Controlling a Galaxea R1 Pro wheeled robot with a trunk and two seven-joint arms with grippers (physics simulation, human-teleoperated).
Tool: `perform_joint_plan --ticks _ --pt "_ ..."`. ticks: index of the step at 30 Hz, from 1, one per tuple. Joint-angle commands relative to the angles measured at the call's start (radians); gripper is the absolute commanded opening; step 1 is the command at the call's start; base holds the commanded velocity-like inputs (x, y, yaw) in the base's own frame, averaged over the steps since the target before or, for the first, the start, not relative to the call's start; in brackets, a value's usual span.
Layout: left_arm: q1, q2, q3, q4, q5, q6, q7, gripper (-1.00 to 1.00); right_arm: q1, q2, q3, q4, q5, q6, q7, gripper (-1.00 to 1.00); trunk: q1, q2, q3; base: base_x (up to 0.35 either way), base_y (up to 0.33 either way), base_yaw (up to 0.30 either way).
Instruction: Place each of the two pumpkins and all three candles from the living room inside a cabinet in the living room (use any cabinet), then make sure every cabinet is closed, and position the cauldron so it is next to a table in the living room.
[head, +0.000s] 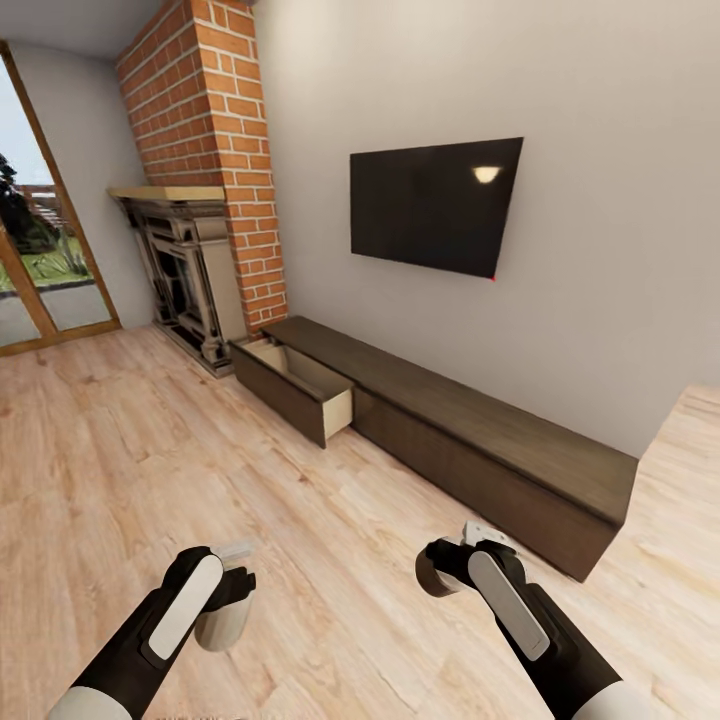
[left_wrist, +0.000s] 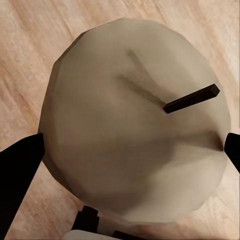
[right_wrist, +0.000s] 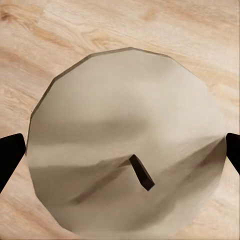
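two candles, one cabinet with one open drawer, one television, one fireplace.

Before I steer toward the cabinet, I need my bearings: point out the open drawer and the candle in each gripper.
open drawer (head: 300, 372), head view, pale interior floor.
left gripper's candle (left_wrist: 135, 125), left wrist view, top face.
right gripper's candle (right_wrist: 125, 135), right wrist view, top face.
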Motion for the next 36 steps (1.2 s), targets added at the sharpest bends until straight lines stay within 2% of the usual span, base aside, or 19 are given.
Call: perform_joint_plan --ticks 1,36 --pt "-0.001 0.001 -0.003 -0.001 0.008 0.001 0.011 -1.00 -0.001 -0.001 0.003 -0.002 -0.007 0.000 -0.009 -1.00 0.000 -0.001 -0.001 0.000 0.000 0.281" --pt "-0.001 0.001 -0.004 0.000 0.008 0.001 0.011 -1.00 -0.001 -0.001 0.003 -0.002 -0.007 0.000 -0.009 -1.00 0.000 -0.001 0.007 0.000 0.000 0.281"
